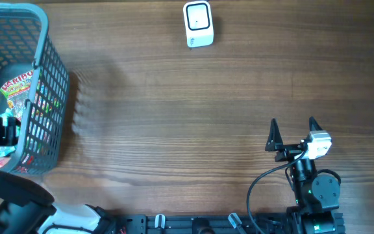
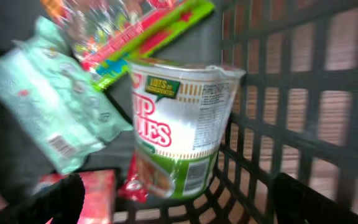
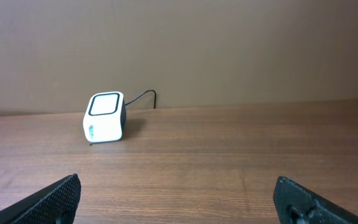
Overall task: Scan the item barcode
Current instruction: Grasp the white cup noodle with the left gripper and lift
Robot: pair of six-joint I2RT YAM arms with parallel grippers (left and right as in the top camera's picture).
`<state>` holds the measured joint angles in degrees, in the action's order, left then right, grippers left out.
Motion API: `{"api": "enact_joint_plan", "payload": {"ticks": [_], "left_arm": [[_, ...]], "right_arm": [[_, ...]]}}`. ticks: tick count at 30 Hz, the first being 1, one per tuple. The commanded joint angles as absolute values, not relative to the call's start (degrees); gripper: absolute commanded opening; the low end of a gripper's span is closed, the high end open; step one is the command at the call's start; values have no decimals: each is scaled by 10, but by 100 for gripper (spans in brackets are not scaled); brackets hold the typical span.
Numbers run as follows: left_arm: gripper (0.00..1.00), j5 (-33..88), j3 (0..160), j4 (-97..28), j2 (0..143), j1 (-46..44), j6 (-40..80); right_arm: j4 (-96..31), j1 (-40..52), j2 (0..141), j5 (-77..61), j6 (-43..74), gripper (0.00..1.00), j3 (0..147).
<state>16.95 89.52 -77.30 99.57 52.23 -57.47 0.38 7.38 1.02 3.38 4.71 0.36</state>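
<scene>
Inside the grey wire basket (image 2: pixel 291 93), a cup of noodles (image 2: pixel 179 124) lies tilted, its white-and-green side facing the left wrist view and a barcode low on its wall. My left gripper (image 2: pixel 179 200) is open, its fingers (image 2: pixel 61 202) standing wide on either side just short of the cup, touching nothing. The white barcode scanner (image 1: pixel 198 24) sits at the table's far edge, also in the right wrist view as the scanner (image 3: pixel 104 117). My right gripper (image 1: pixel 293 127) is open and empty near the front right, the same gripper (image 3: pixel 179 199) pointing toward the scanner.
The basket (image 1: pixel 50 84) stands at the table's left end. It also holds a mint-green packet (image 2: pixel 48 112), a colourful candy bag (image 2: pixel 129 31) and a red packet (image 2: pixel 98 186). The scanner's cable runs off behind it.
</scene>
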Motion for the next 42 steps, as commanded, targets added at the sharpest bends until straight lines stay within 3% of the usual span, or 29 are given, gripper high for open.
{"api": "enact_joint_plan", "payload": {"ticks": [1,24,34,39,42], "left_arm": [[94,169,850,-748,1003,522,-565],[100,149,703,-563,1003,496,-548],[100,149,681,-544,1003,496,-548],[60,149,681,-535,1003,496,-548],[60,149,684,-533,1001,496,-548]], "right_arm": [[6,72,8,27,45,99,3],[6,72,8,27,45,100,3],[6,72,8,27,45,100,3],[6,72,8,27,45,100,3],[6,72,8,27,45,100,3]]}}
